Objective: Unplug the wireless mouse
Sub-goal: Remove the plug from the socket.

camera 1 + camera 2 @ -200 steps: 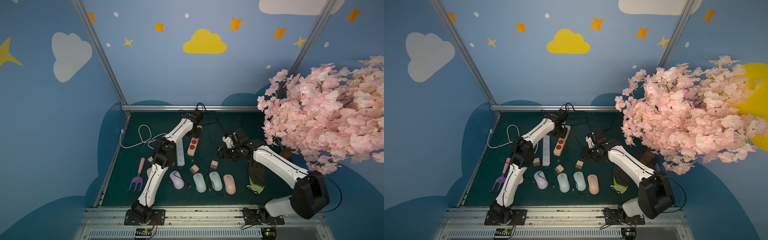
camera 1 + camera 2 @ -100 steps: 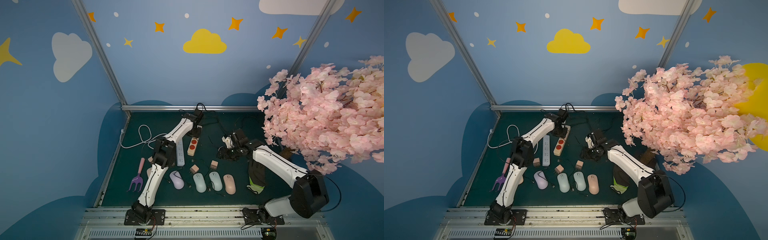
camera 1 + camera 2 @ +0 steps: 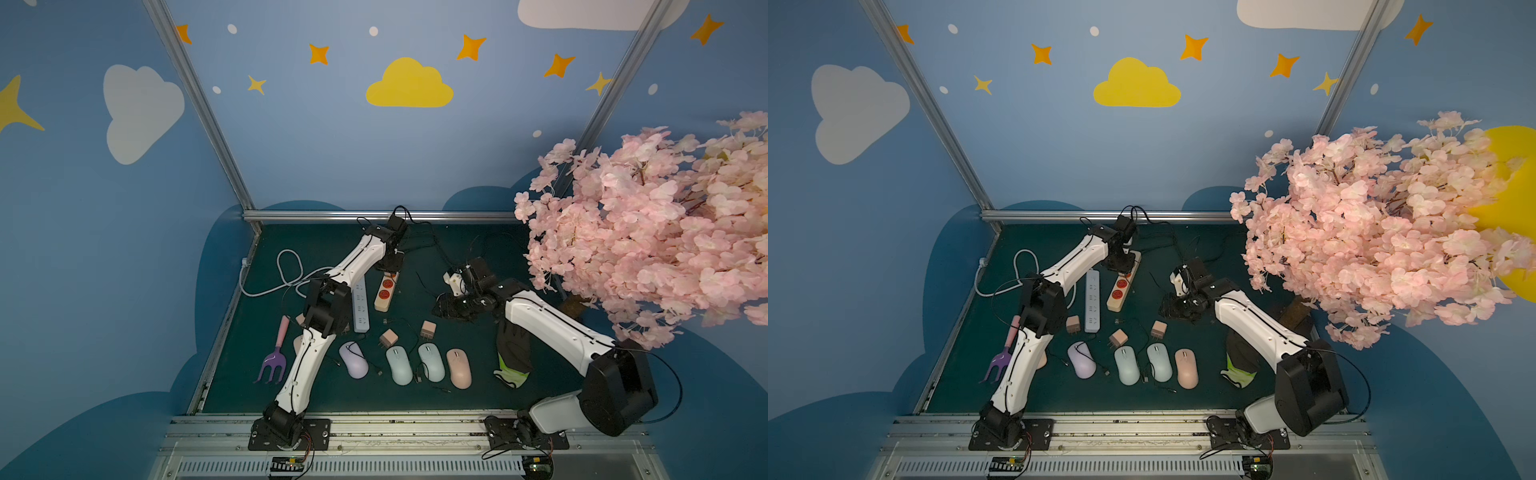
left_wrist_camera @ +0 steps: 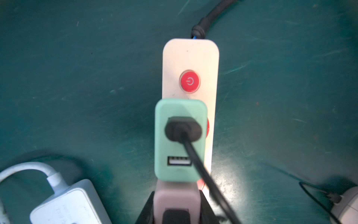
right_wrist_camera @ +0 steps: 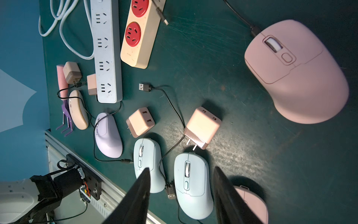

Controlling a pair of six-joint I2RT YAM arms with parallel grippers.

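Plainly, the rounded pink plastic wireless mouse (image 5: 296,71) lies on the dark green surface (image 3: 374,399) close to the right arm's wrist, with a thin black cable (image 5: 240,19) plugged into its nose. It does not show in the top views and is likely hidden under that wrist. Where that cable ends cannot be traced, so the first risk is pulling the wrong plug.

The left pincer (image 4: 177,194) brackets a pale pink square charger block (image 4: 175,201) seated in the cream power strip with red sockets (image 4: 190,58). Its jaws stand close against the block's two sides; whether they truly clamp it is impossible to say. Nothing holds the strip down, so an upward pull may lift the light strip instead of freeing the prongs. A mint-green charger block (image 4: 166,143) sits just beside, and its own black lead (image 4: 195,155) trails past one jaw, where it could snag or be dragged out too.

The left arm (image 3: 357,257) stretches to the far end of the strip, elbow raised, wrist bent straight down. The right arm (image 3: 552,320) reaches to mid-surface, its right pincer (image 5: 181,169) spread apart and empty, aimed toward the row of pastel mice (image 3: 405,365).
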